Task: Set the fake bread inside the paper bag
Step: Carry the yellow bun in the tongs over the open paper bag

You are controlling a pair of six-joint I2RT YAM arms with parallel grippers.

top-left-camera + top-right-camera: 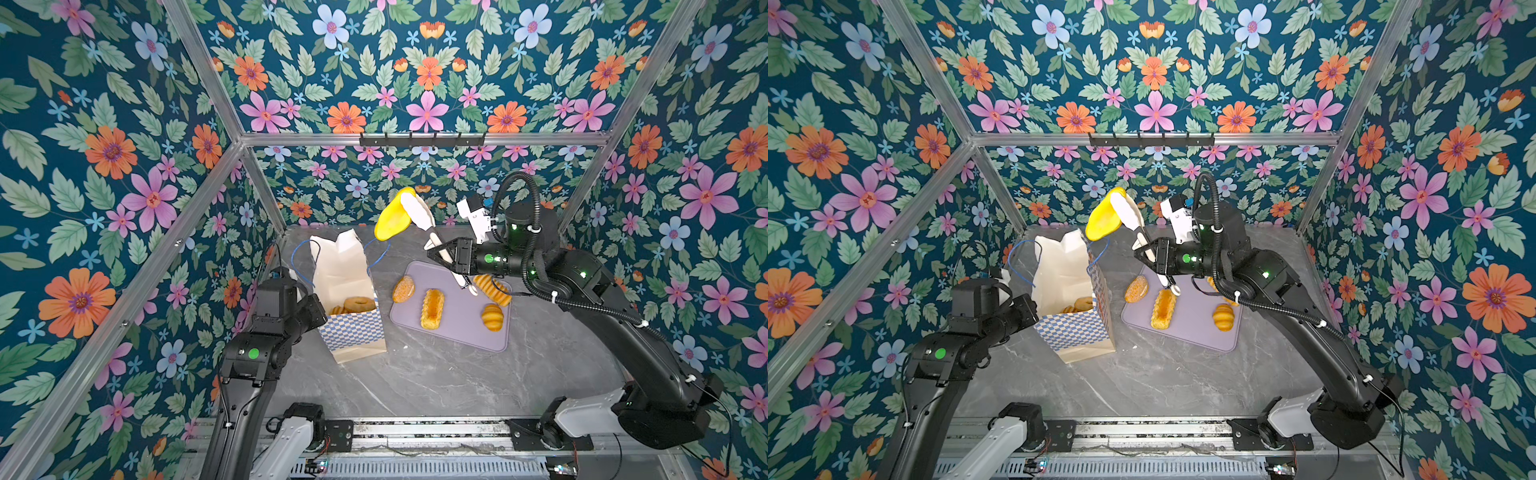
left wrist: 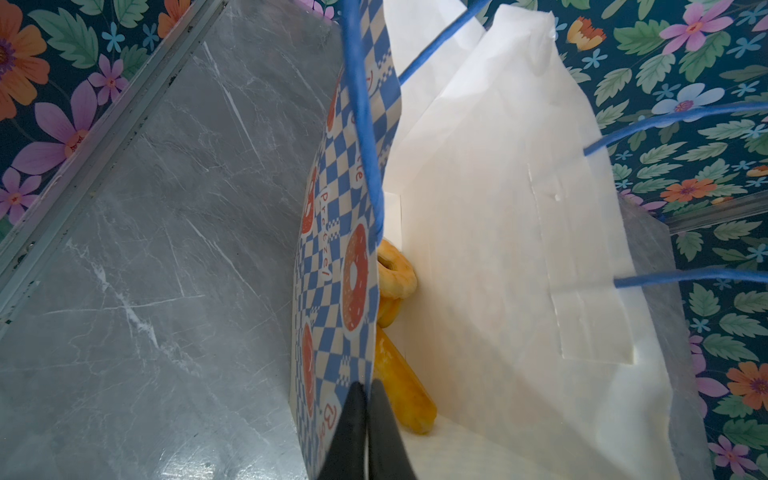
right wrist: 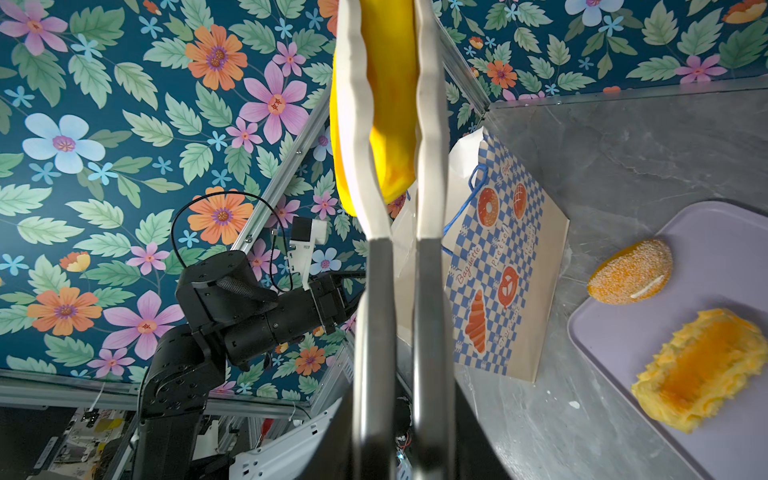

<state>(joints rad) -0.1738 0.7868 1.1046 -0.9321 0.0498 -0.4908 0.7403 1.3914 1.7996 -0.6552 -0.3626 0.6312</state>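
Note:
The paper bag point(image 1: 353, 332) stands open left of centre, with a bagel ring point(image 2: 397, 270) and a long loaf point(image 2: 405, 386) of fake bread at its bottom. My left gripper point(image 2: 365, 390) is shut on the bag's checkered side wall near the rim. My right gripper point(image 1: 442, 255) is shut on the metal handles of white-tipped tongs point(image 3: 428, 124). The tongs pinch a smooth yellow bread point(image 1: 390, 218) high in the air, just right of the bag's mouth. On the lilac tray point(image 1: 457, 336) lie a seeded bun point(image 1: 403, 289), a ridged loaf point(image 1: 432, 308), a striped loaf point(image 1: 492, 289) and a small roll point(image 1: 492, 317).
The bag's blue cord handles point(image 1: 299, 259) loop out on both sides of its mouth. The grey marble tabletop point(image 1: 436, 382) is walled by floral panels and aluminium posts. A metal rail point(image 1: 415, 432) carrying both arm bases runs along the front edge.

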